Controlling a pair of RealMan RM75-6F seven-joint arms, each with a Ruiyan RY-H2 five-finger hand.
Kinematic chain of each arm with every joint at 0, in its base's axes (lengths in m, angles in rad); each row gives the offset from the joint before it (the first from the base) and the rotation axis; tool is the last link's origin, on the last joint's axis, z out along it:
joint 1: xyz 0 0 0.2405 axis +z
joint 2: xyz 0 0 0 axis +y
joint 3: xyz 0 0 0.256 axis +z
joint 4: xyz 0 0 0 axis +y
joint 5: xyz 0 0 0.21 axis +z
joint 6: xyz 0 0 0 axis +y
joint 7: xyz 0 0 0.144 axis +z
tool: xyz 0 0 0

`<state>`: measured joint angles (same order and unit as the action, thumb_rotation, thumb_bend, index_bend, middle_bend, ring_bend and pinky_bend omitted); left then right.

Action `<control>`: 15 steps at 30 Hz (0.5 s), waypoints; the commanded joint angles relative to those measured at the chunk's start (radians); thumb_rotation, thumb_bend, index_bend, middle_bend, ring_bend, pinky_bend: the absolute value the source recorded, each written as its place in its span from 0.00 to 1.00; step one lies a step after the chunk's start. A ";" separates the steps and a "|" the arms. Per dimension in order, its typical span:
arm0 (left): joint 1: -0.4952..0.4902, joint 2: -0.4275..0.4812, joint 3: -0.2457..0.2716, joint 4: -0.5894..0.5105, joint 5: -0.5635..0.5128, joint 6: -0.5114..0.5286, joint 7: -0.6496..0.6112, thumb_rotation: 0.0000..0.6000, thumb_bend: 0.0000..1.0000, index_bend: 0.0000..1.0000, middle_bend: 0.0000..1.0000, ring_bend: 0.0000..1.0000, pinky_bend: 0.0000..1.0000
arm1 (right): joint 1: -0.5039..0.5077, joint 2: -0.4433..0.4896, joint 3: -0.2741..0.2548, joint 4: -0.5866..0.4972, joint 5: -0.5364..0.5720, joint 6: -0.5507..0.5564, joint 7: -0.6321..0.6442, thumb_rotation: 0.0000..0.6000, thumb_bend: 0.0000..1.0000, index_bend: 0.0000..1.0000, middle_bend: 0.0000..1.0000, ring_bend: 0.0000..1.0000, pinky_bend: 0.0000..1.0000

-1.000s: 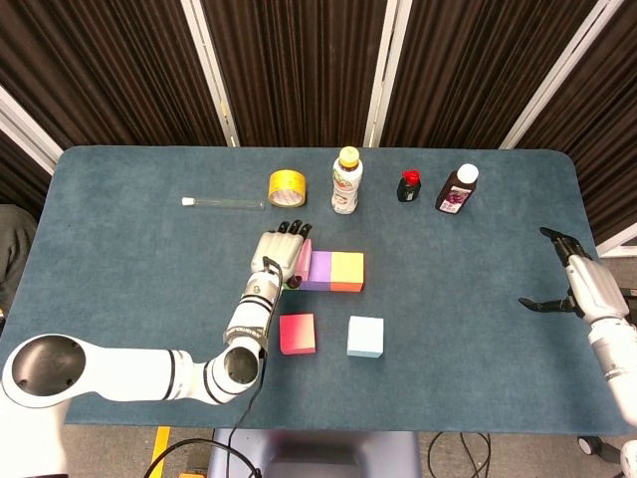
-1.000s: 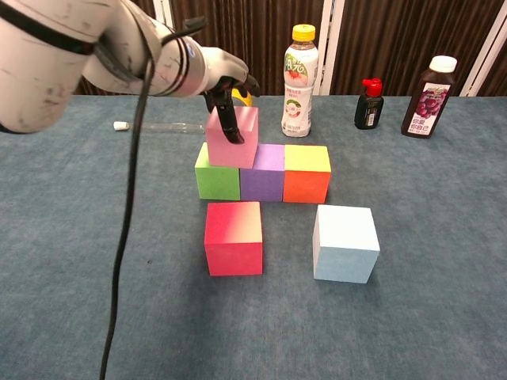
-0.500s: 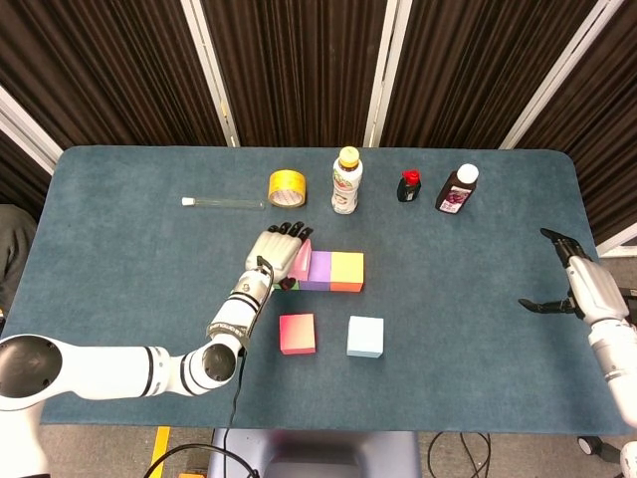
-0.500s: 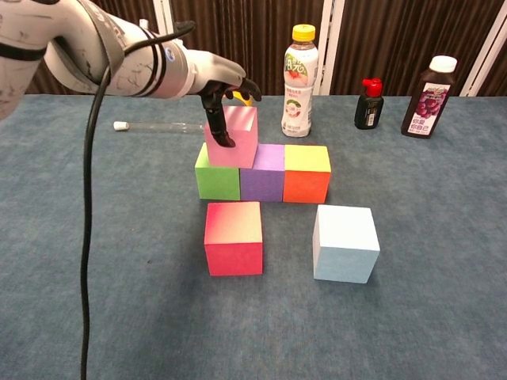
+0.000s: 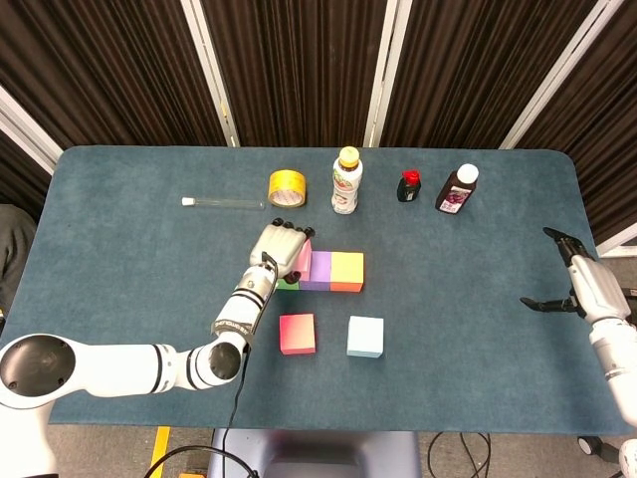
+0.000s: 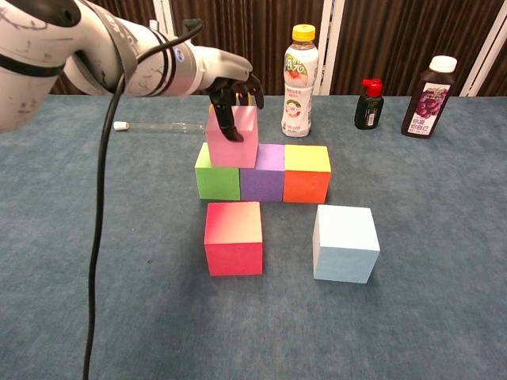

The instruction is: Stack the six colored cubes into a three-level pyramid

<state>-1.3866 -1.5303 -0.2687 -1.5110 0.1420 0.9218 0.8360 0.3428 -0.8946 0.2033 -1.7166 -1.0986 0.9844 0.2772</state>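
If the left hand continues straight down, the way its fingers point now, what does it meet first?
Likely the green cube: the left hand holds the pink cube just above the green and purple cube seam; exact depth is unclear.

Dark curtains (image 5: 299,70) behind blue table (image 5: 119,259)
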 commanded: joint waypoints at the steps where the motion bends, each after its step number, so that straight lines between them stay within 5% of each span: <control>1: -0.003 -0.002 -0.003 -0.001 0.006 0.011 -0.006 1.00 0.31 0.24 0.34 0.21 0.14 | -0.002 0.002 0.001 -0.002 0.001 0.002 0.002 1.00 0.20 0.14 0.17 0.10 0.26; 15: -0.063 -0.031 -0.024 0.010 -0.108 0.049 0.056 1.00 0.31 0.23 0.35 0.22 0.16 | -0.009 0.010 0.002 -0.002 0.000 0.002 0.007 1.00 0.20 0.14 0.17 0.10 0.25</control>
<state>-1.4401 -1.5517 -0.2901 -1.5094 0.0475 0.9662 0.8814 0.3343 -0.8846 0.2052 -1.7185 -1.0982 0.9860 0.2842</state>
